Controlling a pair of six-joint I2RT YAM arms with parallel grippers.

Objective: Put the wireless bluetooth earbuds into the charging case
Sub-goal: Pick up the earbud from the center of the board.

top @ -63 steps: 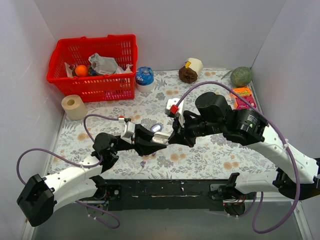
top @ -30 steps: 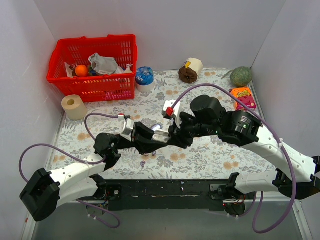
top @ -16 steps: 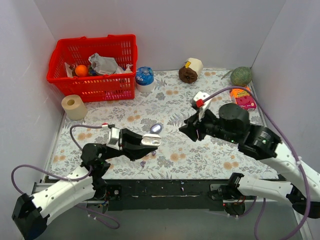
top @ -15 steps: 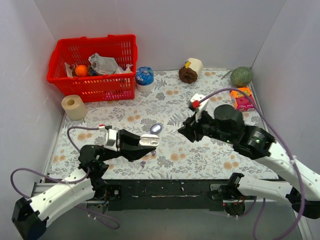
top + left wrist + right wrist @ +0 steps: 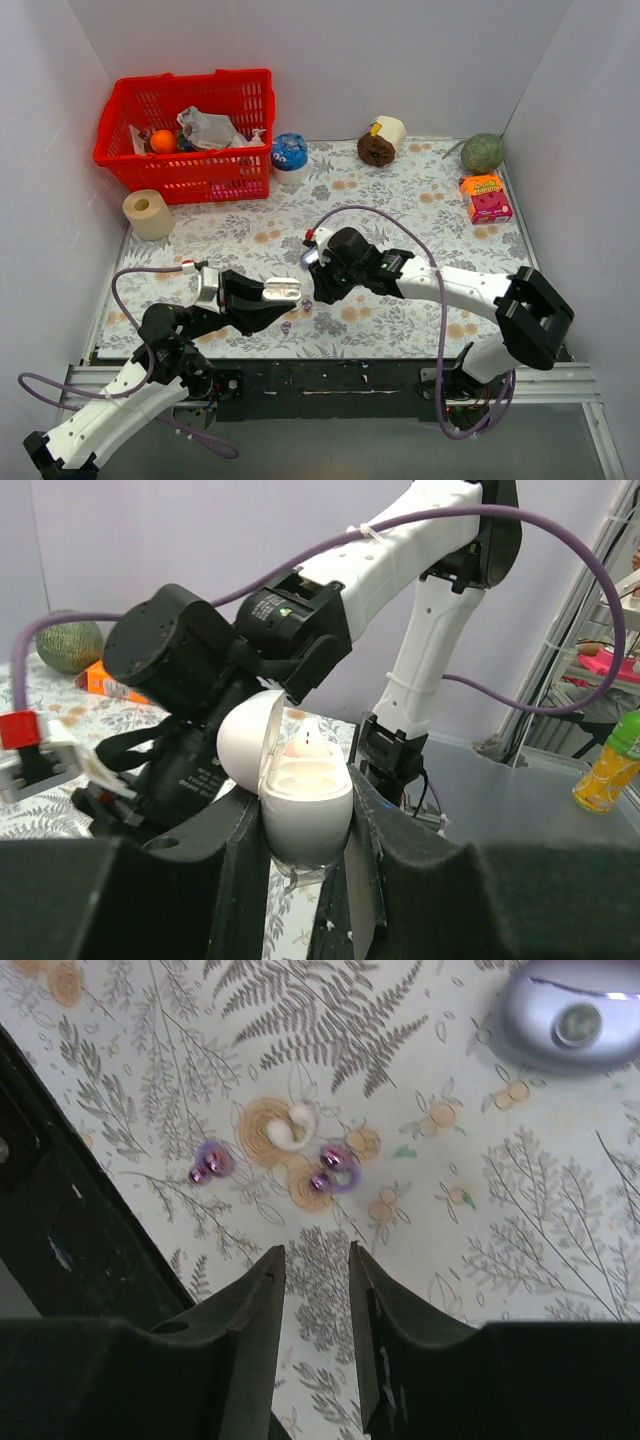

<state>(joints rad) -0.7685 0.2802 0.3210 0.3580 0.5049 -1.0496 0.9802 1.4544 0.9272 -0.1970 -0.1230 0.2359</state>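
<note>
Left gripper [image 5: 303, 825] pinched charging case [image 5: 300, 790] by its lower shell, near table's front edge | case upright in wrist view, lid swung open leftward | right gripper [image 5: 313, 1255] slightly parted, empty, pointing down above wireless bluetooth earbuds [image 5: 335, 1167], lying apart on table [image 5: 480, 1260]; their heading indistinct.

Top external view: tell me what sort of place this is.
Probably a lab robot test cell: white walls box in a floral table, the left arm and right arm mount at its near edge, and a filled red basket sits at the back.
</note>
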